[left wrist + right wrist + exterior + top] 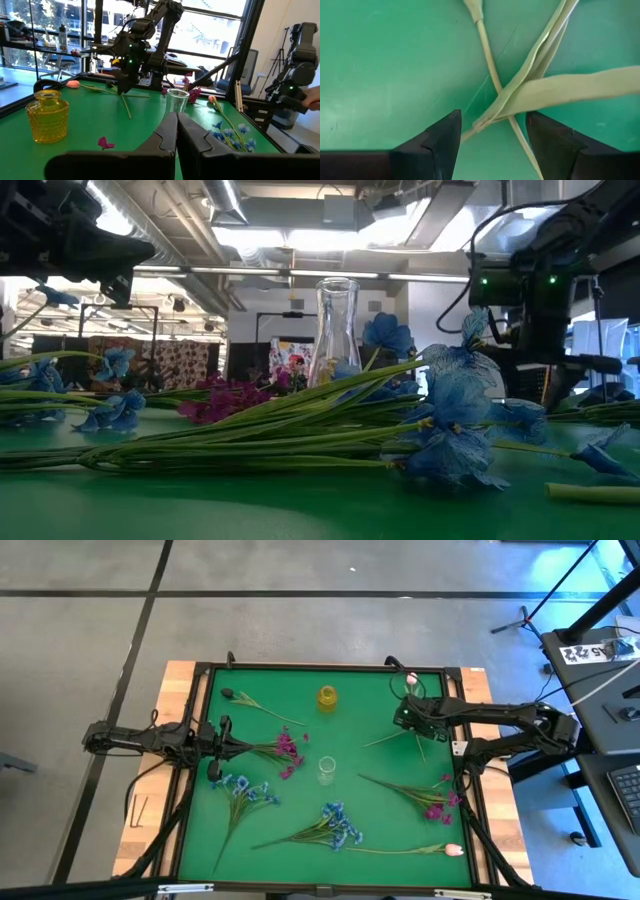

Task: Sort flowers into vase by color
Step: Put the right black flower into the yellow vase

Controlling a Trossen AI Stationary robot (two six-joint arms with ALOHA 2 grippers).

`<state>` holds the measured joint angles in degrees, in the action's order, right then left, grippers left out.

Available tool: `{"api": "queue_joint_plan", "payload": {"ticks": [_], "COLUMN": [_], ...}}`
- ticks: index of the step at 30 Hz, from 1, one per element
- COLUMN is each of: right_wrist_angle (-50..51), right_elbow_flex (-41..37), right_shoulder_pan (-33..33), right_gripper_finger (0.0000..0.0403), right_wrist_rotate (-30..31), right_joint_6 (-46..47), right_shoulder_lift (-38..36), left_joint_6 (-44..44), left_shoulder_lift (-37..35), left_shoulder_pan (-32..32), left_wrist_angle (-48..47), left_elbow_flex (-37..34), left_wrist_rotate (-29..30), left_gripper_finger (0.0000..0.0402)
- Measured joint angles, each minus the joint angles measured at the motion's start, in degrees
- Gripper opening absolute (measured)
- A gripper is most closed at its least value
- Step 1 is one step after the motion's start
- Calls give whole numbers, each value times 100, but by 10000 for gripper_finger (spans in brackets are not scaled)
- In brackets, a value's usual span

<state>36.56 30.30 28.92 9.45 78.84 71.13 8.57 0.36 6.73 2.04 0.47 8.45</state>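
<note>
Bench (200, 840), green mat, flowers laid flat & spread singly — prob. so each stem can be taken alone. Left to right:

- Left gripper (222, 748): by left edge, mid-depth, fingers pressed together per left wrist view, nothing between them. Magenta spray (287, 749) lies just beyond its tip; contact — cannot tell.
- Near-black tulip bud (228, 694): far-left corner area, stem running toward centre.
- Blue spray (243, 790): left of centre, nearer front edge, just beside left gripper.
- Yellow vase (327, 697): upright, near far edge, centre. Empty as far as visible.
- Clear vase (326, 770): upright, bench centre, empty. Vases mid-bench, apparently so either arm can reach.
- Second blue spray (338, 824): front of centre.
- Right gripper (410, 721): far-right quarter, pointing down, fingers apart at moderate width. Right wrist view: pale green stem with leaves (510, 102) crosses the mat in the gap between fingers, not yet clasped — reads as lined up for a pick.
- Pale pink tulip bud (411, 679): by far edge, beside right gripper.
- Second magenta spray (436, 802): near right edge.
- Second pink tulip bud (454, 850): front-right corner.
</note>
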Motion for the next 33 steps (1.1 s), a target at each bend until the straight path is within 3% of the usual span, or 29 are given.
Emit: {"api": "queue_joint_plan", "payload": {"ticks": [9,23,29,33], "right_wrist_angle": [-120,-290,-288,-175], "right_elbow_flex": [-52,-52,-52,-52], "right_shoulder_pan": [121,115,110,110], "right_gripper_finger": [211,48,9,6], "right_wrist_rotate": [252,514,553,555], "right_joint_6": [-110,-112,-109,-80], "right_shoulder_lift": [0,0,0,-10], "left_joint_6": [0,0,0,0], "left_shoulder_lift": [0,0,2,0], "left_shoulder_pan": [2,1,0,0], "left_wrist_angle": [0,-1,-2,0], "left_elbow_flex": [0,0,0,0], "left_wrist_rotate": [0,0,0,0], "left_gripper_finger": [0,0,0,0]}}
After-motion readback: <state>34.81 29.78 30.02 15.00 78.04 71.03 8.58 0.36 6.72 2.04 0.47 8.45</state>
